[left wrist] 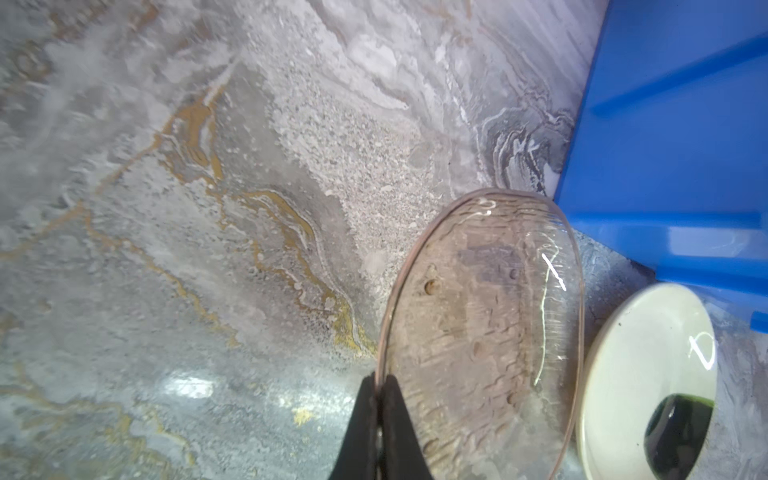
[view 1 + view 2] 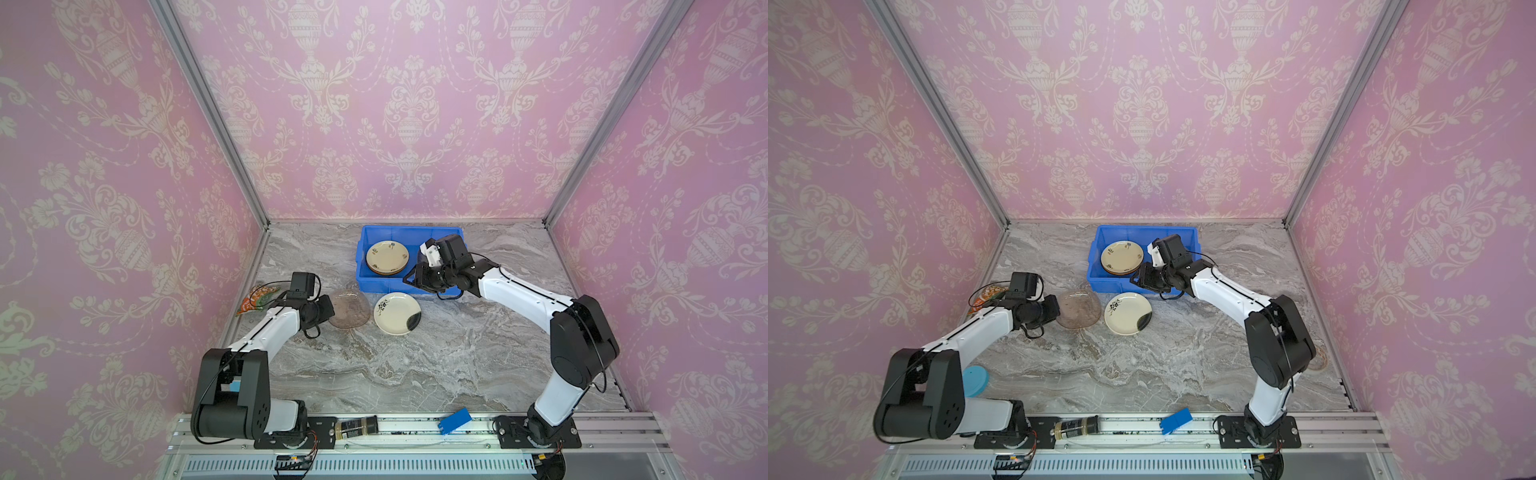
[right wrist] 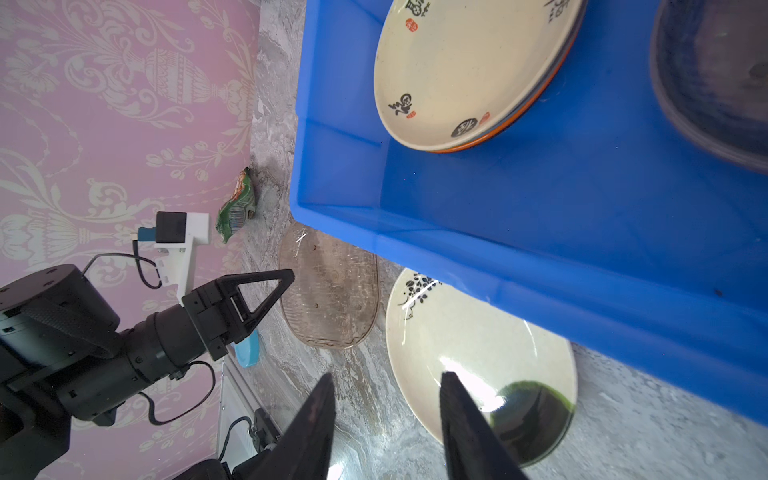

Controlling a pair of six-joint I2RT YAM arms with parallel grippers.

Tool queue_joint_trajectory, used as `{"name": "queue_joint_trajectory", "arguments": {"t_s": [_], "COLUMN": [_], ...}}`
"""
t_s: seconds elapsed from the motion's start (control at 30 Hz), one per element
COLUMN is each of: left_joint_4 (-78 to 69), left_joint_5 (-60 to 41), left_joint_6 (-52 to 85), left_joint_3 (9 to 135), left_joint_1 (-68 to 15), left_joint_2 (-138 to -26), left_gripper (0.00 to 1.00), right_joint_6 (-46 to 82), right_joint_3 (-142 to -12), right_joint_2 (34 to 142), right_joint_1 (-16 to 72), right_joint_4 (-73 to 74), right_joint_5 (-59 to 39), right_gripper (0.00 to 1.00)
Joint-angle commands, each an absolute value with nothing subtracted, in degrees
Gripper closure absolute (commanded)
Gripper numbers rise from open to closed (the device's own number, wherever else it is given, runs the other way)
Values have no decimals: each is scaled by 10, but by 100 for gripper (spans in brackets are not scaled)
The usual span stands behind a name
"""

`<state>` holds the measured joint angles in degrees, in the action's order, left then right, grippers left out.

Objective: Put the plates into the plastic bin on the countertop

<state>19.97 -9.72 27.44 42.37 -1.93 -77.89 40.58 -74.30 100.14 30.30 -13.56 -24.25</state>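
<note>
At left, the left gripper (image 1: 379, 384) is pinched closed on the rim of a smoky glass plate (image 1: 482, 332) lying on the countertop (image 1: 208, 208) beside the blue plastic bin (image 1: 665, 166). Rightward, the right gripper (image 3: 386, 376) hovers half-open and empty near a cream floral plate (image 3: 478, 353). With the grasp seemingly made, the next move is probably lifting that plate clear over the bin's wall.

We see a grey marble countertop (image 2: 415, 365) with a blue bin (image 2: 382, 286) at the back, a brown glass plate (image 2: 351, 309) and a cream plate (image 2: 395, 312) just in front of it, and an orange-green piece (image 2: 253, 300) far left.
</note>
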Motion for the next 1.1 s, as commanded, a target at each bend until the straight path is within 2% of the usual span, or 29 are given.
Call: {"name": "queue_joint_trajectory", "arguments": {"t_s": [0.0,0.23,0.47,0.73,0.9,1.07], "left_joint_4": [266,340,354,303,244,204], "left_joint_5": [-62,83,118,74,20,-17], "left_joint_6": [249,245,245,268,285,291], "left_joint_3": [465,508,565,630,662,737], "left_joint_1": [-14,-13,-14,-15,-23,-71], "left_joint_2": [-738,-642,-605,-640,-709,-813], "left_gripper": [100,100,100,100,100,100], "right_joint_6": [411,399,384,382,383,381], "right_joint_3": [-761,-762,-733,-695,-679,-645], "right_joint_2": [1009,994,948,888,858,824], "right_joint_1": [306,306,294,259,251,248], "right_joint_4": [-134,-147,-152,-138,-122,-106], "right_joint_5": [-247,-235,-204,-179,-161,-135], "right_gripper": [57,57,57,57,57,56]}}
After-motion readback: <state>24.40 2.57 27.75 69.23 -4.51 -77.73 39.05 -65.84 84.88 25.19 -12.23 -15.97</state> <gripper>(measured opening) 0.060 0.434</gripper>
